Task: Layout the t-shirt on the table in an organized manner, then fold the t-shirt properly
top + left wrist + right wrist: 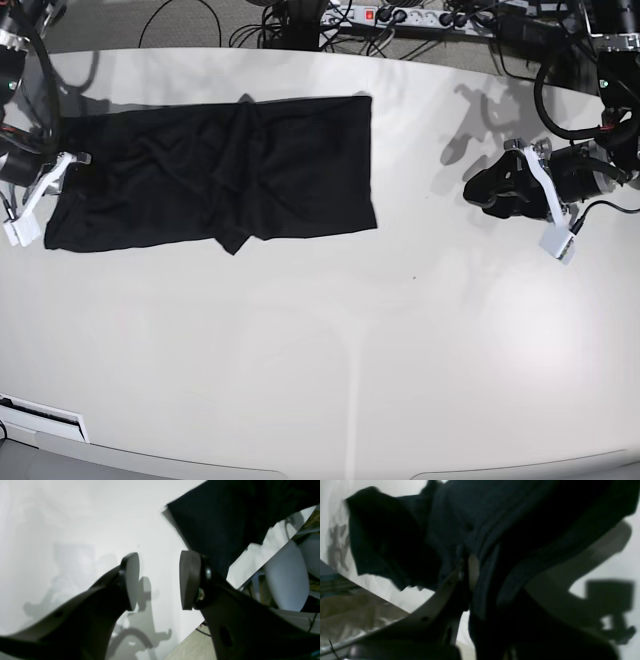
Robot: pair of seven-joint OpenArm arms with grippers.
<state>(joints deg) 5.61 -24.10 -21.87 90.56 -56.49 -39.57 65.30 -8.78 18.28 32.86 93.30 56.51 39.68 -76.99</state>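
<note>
Right claw (470, 572) is clamped on the t-shirt (215, 175) at its end on the base view's left; in the right wrist view we see dark folds of fabric bunched between its fingers, and the cloth fills most of that frame. Left claw (160, 580) is open, with nothing between the two pads (132, 580), hovering over bare tabletop (330, 340) well apart from the shirt, on the base view's right. The t-shirt lies as a long black band across the far-left part of the tabletop, mostly flat, with a crumpled ridge near its middle and a small flap poking out of its near edge. In the left wrist view we see one corner of the shirt beyond the pads, near the tabletop edge. Cables and a power strip (400, 15) sit beyond the far edge.
</note>
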